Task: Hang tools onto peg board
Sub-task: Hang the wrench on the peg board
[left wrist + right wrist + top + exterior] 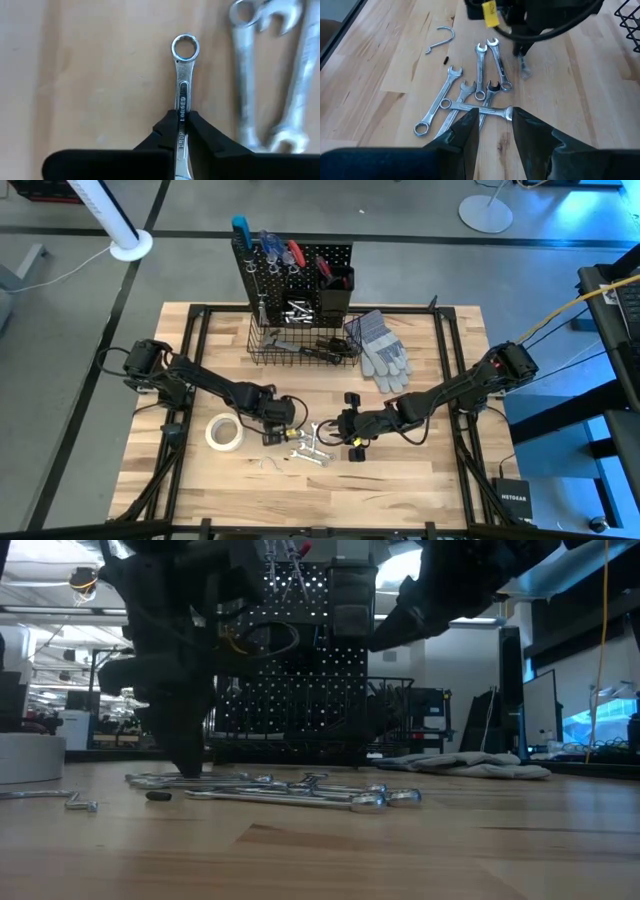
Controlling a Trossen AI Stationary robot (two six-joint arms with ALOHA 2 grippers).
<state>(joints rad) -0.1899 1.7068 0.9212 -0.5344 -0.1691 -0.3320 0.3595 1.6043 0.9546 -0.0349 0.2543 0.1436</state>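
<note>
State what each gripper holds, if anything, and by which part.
The left gripper clamps a silver wrench by its shank, ring end pointing away. The right gripper hangs open above the wrench pile, empty.

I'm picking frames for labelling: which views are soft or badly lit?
Low view: backlit, arms and black perforated peg board in silhouette. Left wrist view: silver ring-end wrench sharp in the left gripper, neighbouring wrenches blurred. High view: evenly lit.
</note>
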